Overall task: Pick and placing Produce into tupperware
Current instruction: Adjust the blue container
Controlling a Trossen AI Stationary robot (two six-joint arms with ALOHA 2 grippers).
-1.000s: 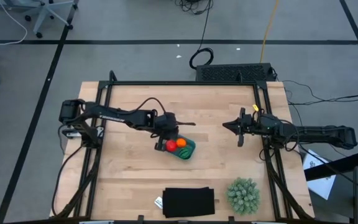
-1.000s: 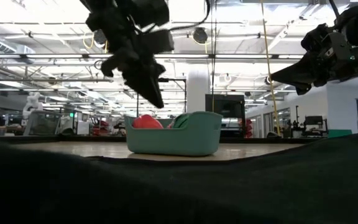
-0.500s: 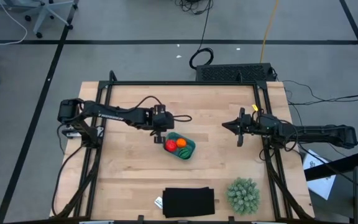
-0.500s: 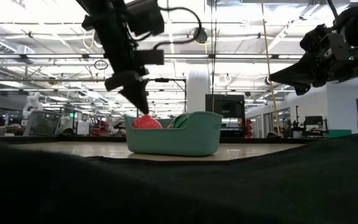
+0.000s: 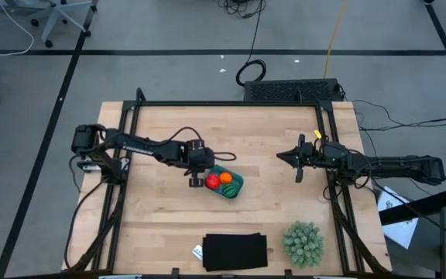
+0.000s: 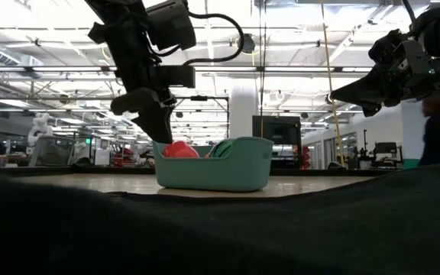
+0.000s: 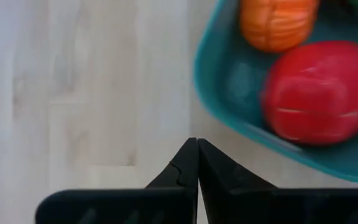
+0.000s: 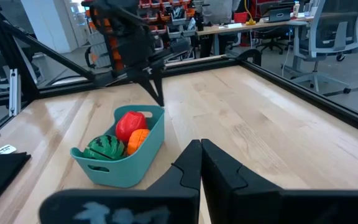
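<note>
- Left end effector point(image 5: 193, 180): fingers pressed together, empty, poised just beside the tupperware point(image 5: 225, 184) at its left rim.
- Tupperware: teal, resting near the middle of the tabletop point(image 5: 269, 139).
- Contents: red produce point(image 5: 213, 181), orange produce point(image 5: 225, 178) and dark green produce point(image 8: 104, 148), all inside, touching one another.
- Right end effector point(image 5: 281, 156): fingers together, empty, raised well apart from the tupperware on the right side.

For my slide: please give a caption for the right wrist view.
Teal tupperware holding red, orange and green produce; left claw beside it.
</note>
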